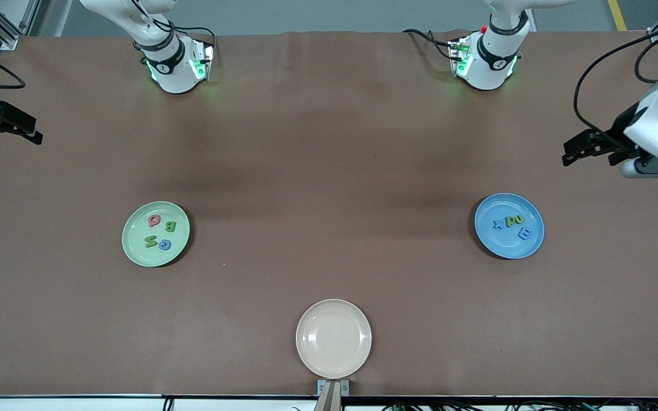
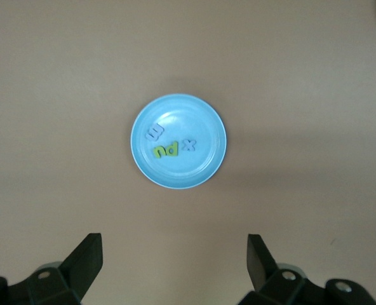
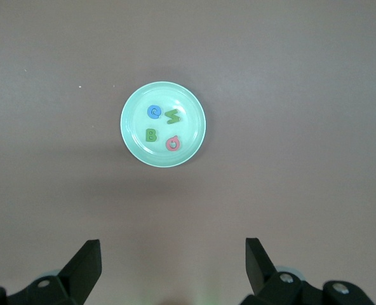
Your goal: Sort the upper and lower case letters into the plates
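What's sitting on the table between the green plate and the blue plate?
Nothing: the front view shows bare brown table between the green plate and the blue plate.

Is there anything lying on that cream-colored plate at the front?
No, the cream plate is bare, while all the letters lie in the mint green plate and the blue plate.

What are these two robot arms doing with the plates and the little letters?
They are sorting toy letters by case. Right now neither arm holds anything: the left gripper and right gripper are at the table's ends, fingers open. The green plate holds Q, B, M and C. The blue plate holds x, p, u and E. The cream plate is empty.
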Motion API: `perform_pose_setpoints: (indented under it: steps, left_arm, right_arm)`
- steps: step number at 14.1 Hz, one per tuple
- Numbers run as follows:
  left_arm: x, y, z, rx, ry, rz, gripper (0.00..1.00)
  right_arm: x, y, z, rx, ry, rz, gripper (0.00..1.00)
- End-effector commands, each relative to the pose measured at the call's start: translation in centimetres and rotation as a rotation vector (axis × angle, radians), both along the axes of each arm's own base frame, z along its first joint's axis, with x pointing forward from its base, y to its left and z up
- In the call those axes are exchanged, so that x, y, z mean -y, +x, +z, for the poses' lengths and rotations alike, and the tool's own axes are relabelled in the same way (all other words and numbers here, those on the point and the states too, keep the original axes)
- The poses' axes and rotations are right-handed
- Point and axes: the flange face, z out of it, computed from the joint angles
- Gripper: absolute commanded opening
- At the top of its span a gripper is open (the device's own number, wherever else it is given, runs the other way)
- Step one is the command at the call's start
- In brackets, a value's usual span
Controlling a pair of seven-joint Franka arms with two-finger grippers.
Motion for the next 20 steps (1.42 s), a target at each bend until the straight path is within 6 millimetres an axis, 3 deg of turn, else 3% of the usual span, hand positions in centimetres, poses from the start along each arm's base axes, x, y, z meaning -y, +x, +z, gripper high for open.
perform_pose_setpoints:
  steps: [1, 5, 9, 13, 20]
  left_arm:
    - [-1.2, 0.3, 2.6, -0.001, -0.01, 0.011, 1.0]
    - [-3.0, -0.3, 5.6, 0.013, -0.01, 0.031, 1.0]
    - [-3.1, 0.2, 7.6, 0.064, -0.007, 0.031, 1.0]
    - [-3.2, 1.4, 7.7, 0.12, 0.04, 0.024, 1.0]
    - [-3.0, 1.3, 7.5, 0.116, 0.033, 0.034, 1.0]
  right_arm:
    - [-0.3, -1.0, 1.6, 0.043, 0.008, 0.011, 1.0]
    - [-0.3, -1.0, 1.7, 0.038, 0.01, 0.009, 1.0]
    - [-0.3, -1.6, 1.9, -0.005, 0.013, -0.003, 1.0]
    - [0.0, -1.9, 2.5, -0.011, 0.014, -0.008, 1.0]
    - [-0.2, -2.1, 2.1, -0.035, 0.018, -0.008, 1.0]
